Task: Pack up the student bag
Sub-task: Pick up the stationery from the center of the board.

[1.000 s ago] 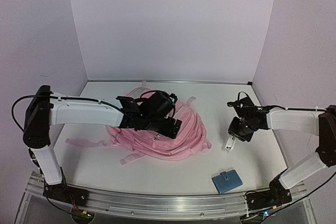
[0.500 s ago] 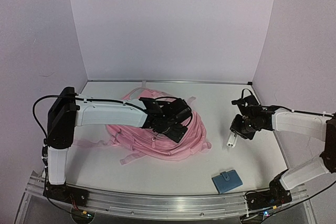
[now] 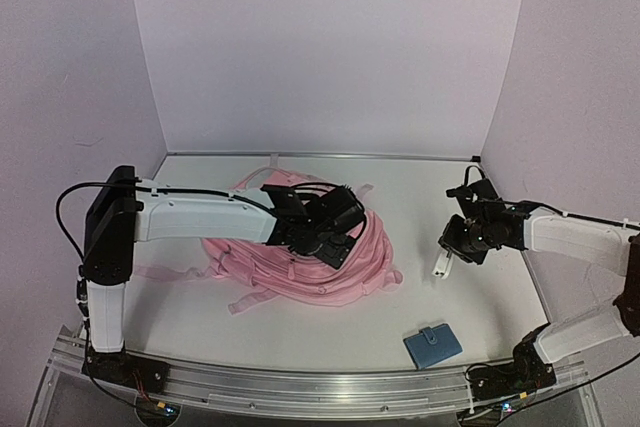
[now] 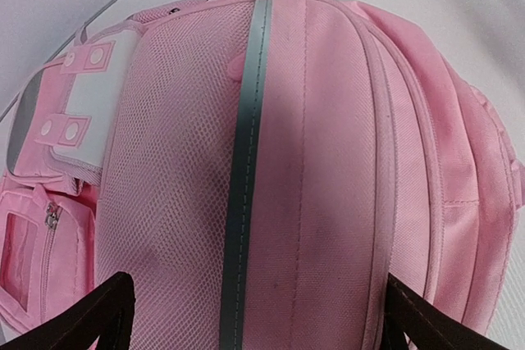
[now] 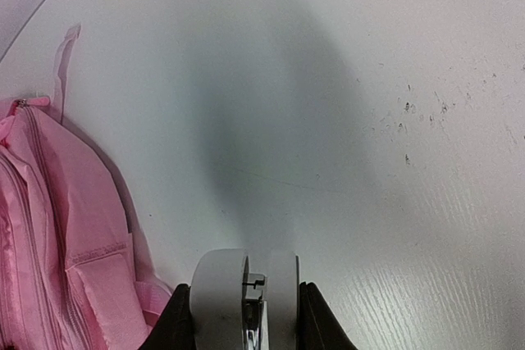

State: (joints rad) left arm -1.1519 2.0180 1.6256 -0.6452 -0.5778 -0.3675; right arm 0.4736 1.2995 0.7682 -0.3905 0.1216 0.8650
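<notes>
The student bag (image 3: 330,257), a big pink backpack with grey trim, lies flat in the middle of the table. It fills the left wrist view (image 4: 328,161), mesh panel and grey strip uppermost. My left gripper (image 3: 328,230) hovers just over its top with jaws wide open (image 4: 258,317) and nothing between them. At the right, my right gripper (image 3: 458,245) is shut on a small white stapler-like object (image 3: 440,266), which hangs down above the table. In the right wrist view the gripper (image 5: 244,321) clamps that white object (image 5: 221,297) between both fingers.
A blue wallet (image 3: 432,345) lies on the table near the front right. Loose pink straps (image 3: 150,272) trail left of the bag. The bag's edge and a strap (image 5: 57,227) sit left of the right gripper. Walls close the table on three sides.
My left arm has swung rightward over the bag and its jaws have spread a little wider. The right gripper has shifted slightly right, still holding the white object.
</notes>
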